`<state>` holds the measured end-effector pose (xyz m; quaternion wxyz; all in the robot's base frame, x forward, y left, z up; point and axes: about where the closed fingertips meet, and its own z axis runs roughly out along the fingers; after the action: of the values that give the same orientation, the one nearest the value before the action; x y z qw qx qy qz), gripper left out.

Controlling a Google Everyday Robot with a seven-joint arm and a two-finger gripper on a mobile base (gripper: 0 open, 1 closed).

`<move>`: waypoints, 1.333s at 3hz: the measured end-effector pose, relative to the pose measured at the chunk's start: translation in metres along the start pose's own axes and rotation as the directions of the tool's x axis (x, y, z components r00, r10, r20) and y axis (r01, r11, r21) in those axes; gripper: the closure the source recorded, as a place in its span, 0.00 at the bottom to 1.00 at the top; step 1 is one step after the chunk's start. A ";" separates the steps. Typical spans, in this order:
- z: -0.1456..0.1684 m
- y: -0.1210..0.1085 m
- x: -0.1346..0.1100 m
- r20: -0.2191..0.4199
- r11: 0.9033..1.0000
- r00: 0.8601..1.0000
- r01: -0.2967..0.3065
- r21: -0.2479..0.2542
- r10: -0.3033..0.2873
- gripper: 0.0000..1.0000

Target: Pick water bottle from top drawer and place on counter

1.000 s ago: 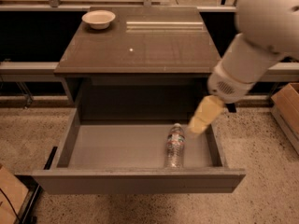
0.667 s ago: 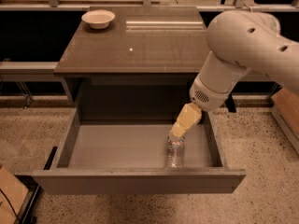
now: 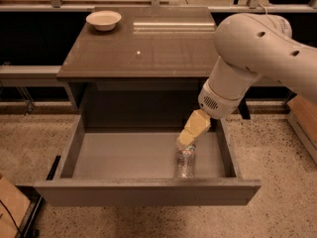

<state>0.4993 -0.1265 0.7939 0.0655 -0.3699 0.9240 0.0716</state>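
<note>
Clear water bottle point(image 3: 186, 163) lies front-to-back, cap rearward, pincer point(image 3: 184, 142) just above (grip unclear).

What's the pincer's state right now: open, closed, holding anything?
Pincer: cannot be told whether open or closed; it is down in the top drawer, right at the cap end of the water bottle.

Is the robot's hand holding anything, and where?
Cannot tell. The tan hand sits at the cap end of the clear plastic water bottle lying in the grey top drawer.
</note>
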 end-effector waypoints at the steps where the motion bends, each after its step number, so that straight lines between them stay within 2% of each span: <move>1: 0.040 0.005 -0.016 -0.003 0.997 0.997 -0.075 -0.034 0.075 0.00; 2: 0.096 -0.001 -0.026 -0.032 0.976 0.979 -0.203 -0.085 0.201 0.00; 3: 0.148 -0.007 -0.024 -0.082 0.942 0.950 -0.311 -0.123 0.303 0.00; 4: 0.191 -0.009 -0.014 -0.150 0.910 0.916 -0.391 -0.139 0.371 0.00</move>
<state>0.5284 -0.0887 0.6084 -0.0365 -0.1899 0.9714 0.1375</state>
